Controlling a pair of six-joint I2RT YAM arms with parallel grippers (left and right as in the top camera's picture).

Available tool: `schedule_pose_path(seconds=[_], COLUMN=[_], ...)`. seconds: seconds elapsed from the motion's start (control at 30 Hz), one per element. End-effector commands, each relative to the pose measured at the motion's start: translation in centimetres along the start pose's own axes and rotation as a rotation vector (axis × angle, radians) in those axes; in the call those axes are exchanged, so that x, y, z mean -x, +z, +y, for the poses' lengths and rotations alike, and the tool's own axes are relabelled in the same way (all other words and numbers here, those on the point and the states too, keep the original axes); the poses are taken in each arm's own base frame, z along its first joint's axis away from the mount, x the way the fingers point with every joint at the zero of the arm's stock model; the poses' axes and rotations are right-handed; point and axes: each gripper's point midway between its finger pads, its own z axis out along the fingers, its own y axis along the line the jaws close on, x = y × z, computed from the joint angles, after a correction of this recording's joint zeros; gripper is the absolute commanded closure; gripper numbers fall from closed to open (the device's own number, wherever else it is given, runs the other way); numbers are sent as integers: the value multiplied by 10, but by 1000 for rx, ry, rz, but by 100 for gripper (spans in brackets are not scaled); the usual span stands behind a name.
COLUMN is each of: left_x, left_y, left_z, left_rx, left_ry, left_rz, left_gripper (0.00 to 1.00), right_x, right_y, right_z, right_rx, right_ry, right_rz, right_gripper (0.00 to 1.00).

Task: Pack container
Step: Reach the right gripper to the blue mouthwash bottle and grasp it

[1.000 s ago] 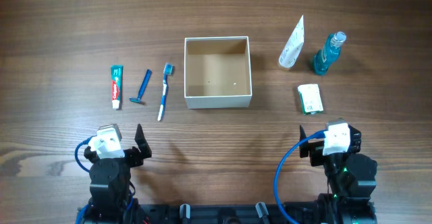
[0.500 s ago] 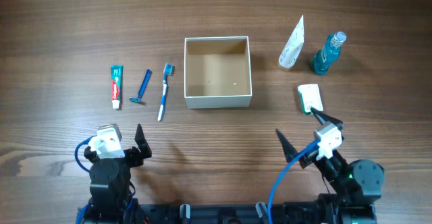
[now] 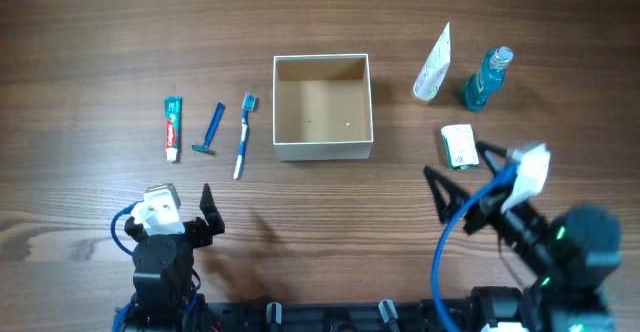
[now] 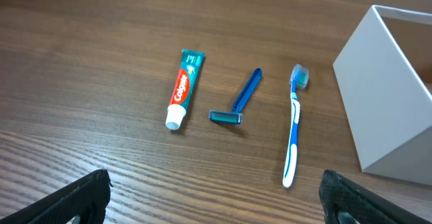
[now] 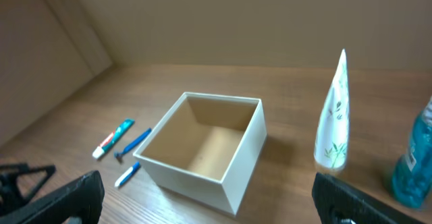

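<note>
The container (image 3: 322,152), a square white-walled box with a tan inside, stands open and empty at the table's middle. It also shows in the right wrist view (image 5: 182,175) and, as a white wall, in the left wrist view (image 4: 385,109). My left gripper (image 3: 165,204) is open and empty near the front edge, below the toothpaste tube (image 3: 172,127), blue razor (image 3: 211,129) and toothbrush (image 3: 243,135). My right gripper (image 3: 462,172) is open and empty, raised above the table just in front of a green-and-white packet (image 3: 459,145).
A white tube (image 3: 434,66) stands upright right of the container, with a blue bottle (image 3: 485,79) beside it. Both show in the right wrist view, the tube (image 5: 335,116) and the bottle (image 5: 415,156). Bare wood lies between both grippers and the container.
My right arm has lifted and swung forward, toward the green-and-white packet, with its jaws staying open. The left arm and all objects have not moved.
</note>
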Motion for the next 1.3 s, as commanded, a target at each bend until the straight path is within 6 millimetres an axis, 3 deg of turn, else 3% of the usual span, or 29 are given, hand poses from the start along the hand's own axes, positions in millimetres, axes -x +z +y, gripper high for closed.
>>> schedule_pose_path(seconds=[0.0, 0.1, 0.27, 0.43, 0.6, 0.73, 0.97, 1.27], left_x=[-3, -3, -3, -3, -3, -3, -3, -3], left_y=[1, 1, 1, 1, 1, 1, 1, 1], left_z=[-1, -1, -1, -1, -1, -1, -1, -1], left_rx=[-10, -10, -10, -10, -10, -10, -10, -10], left_ry=[-5, -5, -5, -5, -5, -5, -4, -5], left_rz=[5, 5, 5, 5, 5, 5, 5, 5], left_gripper=[0, 0, 0, 0, 0, 0, 0, 0], right_x=[44, 61, 82, 99, 101, 91, 39, -14], right_y=[8, 14, 27, 35, 56, 79, 109, 145], right_z=[-6, -7, -16, -72, -122, -156, -215, -231], right_rx=[-40, -23, -48, -351, -540, -628, -689, -565], right_ry=[-46, -164, -61, 68, 77, 114, 225, 356], right_rz=[93, 196, 275, 339, 465, 549, 694, 808], right_gripper=[0, 0, 0, 0, 0, 0, 5, 8])
